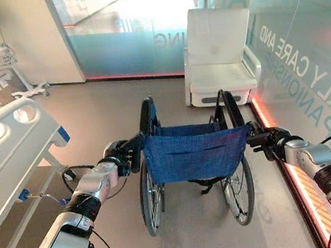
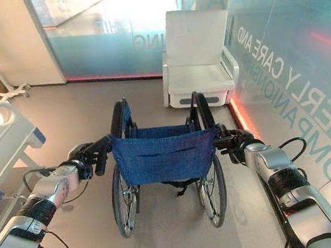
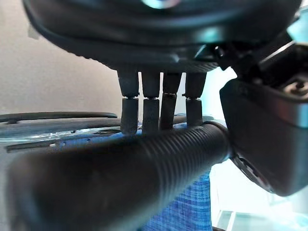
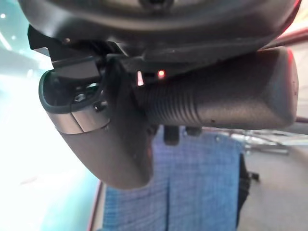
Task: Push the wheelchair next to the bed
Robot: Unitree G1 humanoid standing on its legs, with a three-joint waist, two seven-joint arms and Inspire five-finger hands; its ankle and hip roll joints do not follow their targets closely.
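Wheelchair (image 1: 194, 157): left hand (image 1: 120, 155) and right hand (image 1: 269, 138) each curled round a push handle; bed (image 1: 5, 149) well apart at left.

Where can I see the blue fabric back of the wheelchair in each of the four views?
Left eye view: blue fabric back, centre, between both hands.
Right eye view: centre.
Left wrist view: under the ribbed push handle.
Right wrist view: below the handle.
Shared landmark: the black ribbed push handles.

the left hand (image 3: 159, 57) curls its fingers (image 3: 129, 115) over the ribbed black push handle (image 3: 144, 168) of the wheelchair (image 3: 187, 211); blue seat cloth shows at five o'clock, a wheel rim (image 3: 53, 116) at nine o'clock.
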